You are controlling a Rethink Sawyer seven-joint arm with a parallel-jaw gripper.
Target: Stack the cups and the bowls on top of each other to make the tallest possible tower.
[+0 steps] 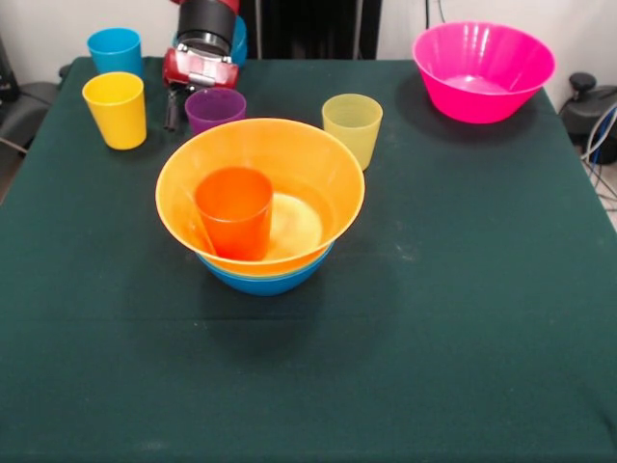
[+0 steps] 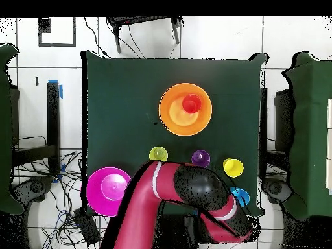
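Observation:
The tower stands mid-table: a medium blue bowl (image 1: pixel 260 280) carries the large orange-yellow bowl (image 1: pixel 289 159) (image 2: pixel 175 117), with the orange cup (image 1: pixel 234 212) (image 2: pixel 191 103) upright inside it. The purple cup (image 1: pixel 215 109) (image 2: pixel 200 157) stands just behind the tower. My gripper (image 1: pixel 198 96) hangs low right behind the purple cup. It looks open: one black finger (image 1: pixel 172 108) shows left of the cup, the other is hidden behind it. The yellow cup (image 1: pixel 116 109) (image 2: pixel 233 167), blue cup (image 1: pixel 114 50) (image 2: pixel 240 196) and pale yellow-green cup (image 1: pixel 352 128) (image 2: pixel 158 154) stand alone. The green bowl is out of view.
The large pink bowl (image 1: pixel 482 69) (image 2: pixel 108 190) sits at the table's far corner by the robot. A blue thing (image 1: pixel 239 40) is partly hidden behind the arm. In the overhead view the red arm (image 2: pixel 188 188) covers the gripper and the table's near edge.

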